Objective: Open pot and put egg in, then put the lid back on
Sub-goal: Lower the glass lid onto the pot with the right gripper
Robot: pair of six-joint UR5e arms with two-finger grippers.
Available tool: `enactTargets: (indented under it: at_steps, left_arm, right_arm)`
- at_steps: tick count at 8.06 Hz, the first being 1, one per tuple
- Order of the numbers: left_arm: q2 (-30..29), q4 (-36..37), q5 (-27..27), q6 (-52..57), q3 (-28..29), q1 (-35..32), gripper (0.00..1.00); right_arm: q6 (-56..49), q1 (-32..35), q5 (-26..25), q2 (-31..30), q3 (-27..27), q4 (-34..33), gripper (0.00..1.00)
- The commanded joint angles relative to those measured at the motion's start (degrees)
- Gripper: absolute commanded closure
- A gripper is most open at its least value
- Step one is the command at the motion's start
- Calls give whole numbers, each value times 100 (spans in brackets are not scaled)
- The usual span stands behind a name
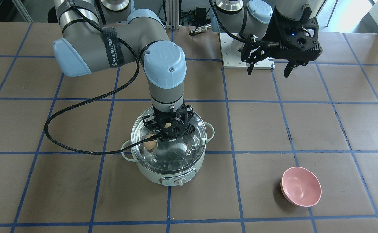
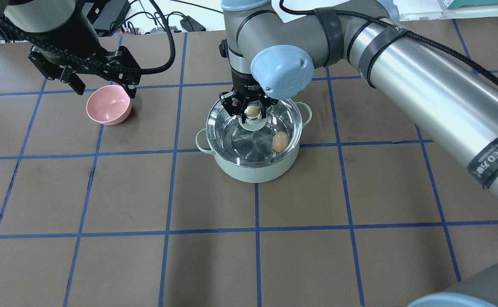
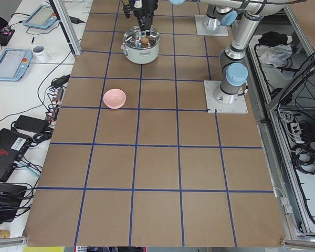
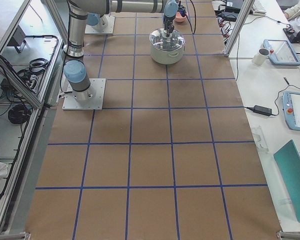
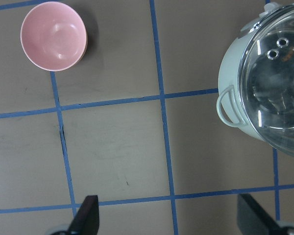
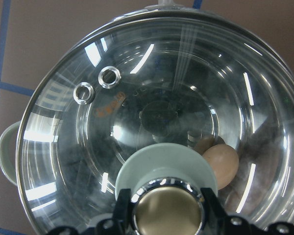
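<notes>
Hidden: knob (image 2: 252,111) largely covered by the right gripper (image 6: 167,210) in the front view; pot (image 2: 253,170) cut off at the left wrist view's edge
Hard to tell: whether the lid (image 2: 232,132) lies flush on the rim
Right fingers: clenched on the knob, one each side
Left gripper (image 1: 268,73): fingers spread, empty, high above the worktop (image 2: 317,256), left of the pot
Egg (image 2: 279,141): inside the pot, under the glass, right side
Pink bowl (image 2: 108,104): far left, well apart from the pot
Count: one pot, lid, egg, bowl; two vent rings (image 6: 110,77), two loop handles (image 2: 202,143)
</notes>
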Motion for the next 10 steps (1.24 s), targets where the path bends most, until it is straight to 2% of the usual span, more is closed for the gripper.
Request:
enactTargets:
  at_steps: [1,10]
  left_arm:
    - [0,0,0,0,-2,-4,0]
    - [0,-9,18,-9,-11,-13,0]
  right_arm:
    - [3,0,6,10,4,-24,89]
    - [12,0,77,10,39,-50,83]
